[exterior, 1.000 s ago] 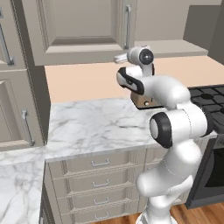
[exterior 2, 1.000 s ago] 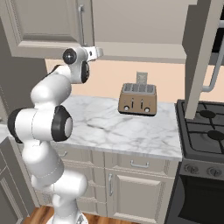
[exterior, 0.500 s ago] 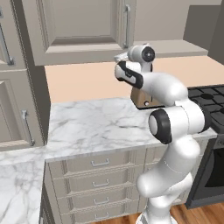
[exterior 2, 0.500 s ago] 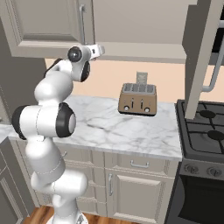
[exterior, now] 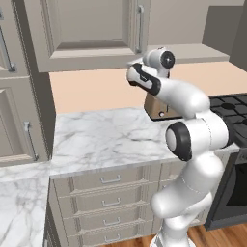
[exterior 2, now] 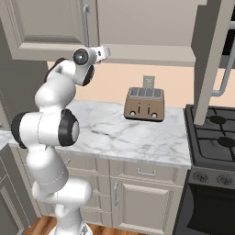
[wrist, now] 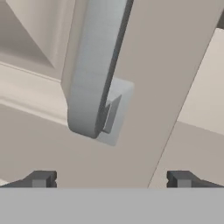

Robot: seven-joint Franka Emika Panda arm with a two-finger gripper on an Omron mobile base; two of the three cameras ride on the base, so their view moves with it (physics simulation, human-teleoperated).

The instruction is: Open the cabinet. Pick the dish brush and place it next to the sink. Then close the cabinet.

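Raised since a second ago, the white arm's two-finger gripper (wrist: 109, 179) now sits just below the wide grey-beige wall cabinet (exterior: 91, 34), jaws spread wide on either side of the lower end of its vertical silver bar handle (wrist: 94, 70), not touching it. The left door is shut, the right one open; no contents in view. Brown four-slot toaster (exterior 2: 144, 103) stands at the white marble counter's (exterior 2: 137, 137) back edge, well below. Counter front lies bare.

We are in a rendered home kitchen. A white veined marble counter (exterior 2: 137, 133) tops grey-beige drawer units (exterior: 108, 202), a bronze four-slot toaster (exterior 2: 144, 104) stands on it, a black gas stove (exterior 2: 215, 142) sits beside, and grey-beige panelled wall cabinets (exterior: 91, 29) hang above.
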